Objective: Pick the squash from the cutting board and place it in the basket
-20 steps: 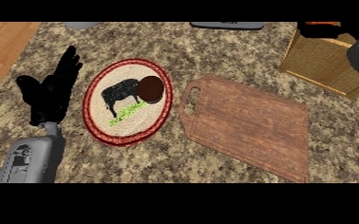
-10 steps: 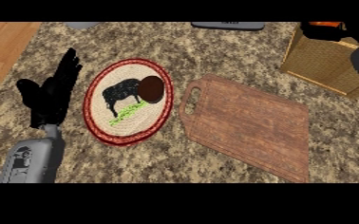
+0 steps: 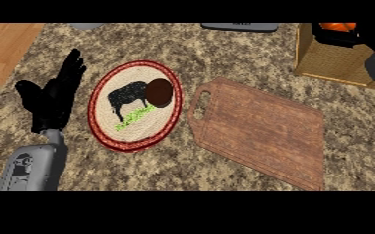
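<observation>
squash [image 3: 338, 27] shows as an orange patch over the basket [image 3: 330, 59] at the counter's far right corner; i can't tell whether the right hand holds it. cutting board [image 3: 260, 131] lies bare. left hand [image 3: 55, 96] rests open. i'd judge it hard, smooth, best held mid-body.

A speckled granite counter [image 3: 219, 54] in brown, tan and black fills nearly the whole frame. In the upper left corner a strip of light wood [image 3: 16, 42] borders it, perhaps flooring or an adjoining surface; the view does not settle which. At the top edge, centre-right, a flat grey object [image 3: 240, 27] is cut off. Light is even, with soft shadows.
</observation>
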Robot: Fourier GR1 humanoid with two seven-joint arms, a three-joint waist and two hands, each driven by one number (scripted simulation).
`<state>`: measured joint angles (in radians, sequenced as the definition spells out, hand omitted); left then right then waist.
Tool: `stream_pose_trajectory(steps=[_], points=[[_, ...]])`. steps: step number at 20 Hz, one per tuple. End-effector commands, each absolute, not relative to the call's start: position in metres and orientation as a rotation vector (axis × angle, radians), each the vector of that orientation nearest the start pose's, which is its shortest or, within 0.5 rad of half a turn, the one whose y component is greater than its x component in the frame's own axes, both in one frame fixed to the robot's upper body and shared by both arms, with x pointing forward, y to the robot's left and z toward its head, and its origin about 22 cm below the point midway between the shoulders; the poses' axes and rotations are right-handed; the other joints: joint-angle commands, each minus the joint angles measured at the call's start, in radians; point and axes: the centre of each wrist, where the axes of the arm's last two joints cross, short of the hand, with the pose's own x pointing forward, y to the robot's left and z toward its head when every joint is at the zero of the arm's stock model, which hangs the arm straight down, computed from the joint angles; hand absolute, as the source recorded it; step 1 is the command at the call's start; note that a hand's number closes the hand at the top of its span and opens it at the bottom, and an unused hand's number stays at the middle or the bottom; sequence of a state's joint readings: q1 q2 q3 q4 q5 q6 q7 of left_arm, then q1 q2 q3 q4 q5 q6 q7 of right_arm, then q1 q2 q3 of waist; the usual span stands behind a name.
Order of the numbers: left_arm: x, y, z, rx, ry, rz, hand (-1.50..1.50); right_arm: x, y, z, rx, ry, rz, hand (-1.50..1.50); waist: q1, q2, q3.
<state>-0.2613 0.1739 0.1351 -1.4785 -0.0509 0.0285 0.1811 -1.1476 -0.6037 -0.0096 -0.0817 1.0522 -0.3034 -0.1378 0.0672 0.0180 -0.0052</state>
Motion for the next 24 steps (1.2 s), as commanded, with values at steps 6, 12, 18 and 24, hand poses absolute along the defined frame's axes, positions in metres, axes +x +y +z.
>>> stream_pose_trajectory(steps=[6,12,18,24], points=[[0.311,0.281,0.069,0.252,-1.551,-0.091,0.0,0.435,-0.368,0.112,-1.248,-1.007,1.069,1.5,0.001,0.014,0.008],[0.312,0.263,0.06,0.245,-1.541,-0.061,0.0,0.434,-0.378,0.124,-1.234,-0.89,1.025,1.5,-0.011,0.009,0.008],[0.298,0.275,0.058,0.255,-1.544,-0.057,0.0,0.426,-0.391,0.116,-1.209,-1.121,0.821,-1.5,-0.012,0.003,0.009],[0.299,0.284,0.043,0.269,-1.527,-0.048,0.0,0.437,-0.366,0.117,-1.12,-1.295,0.566,-1.5,-0.033,-0.002,0.007]])
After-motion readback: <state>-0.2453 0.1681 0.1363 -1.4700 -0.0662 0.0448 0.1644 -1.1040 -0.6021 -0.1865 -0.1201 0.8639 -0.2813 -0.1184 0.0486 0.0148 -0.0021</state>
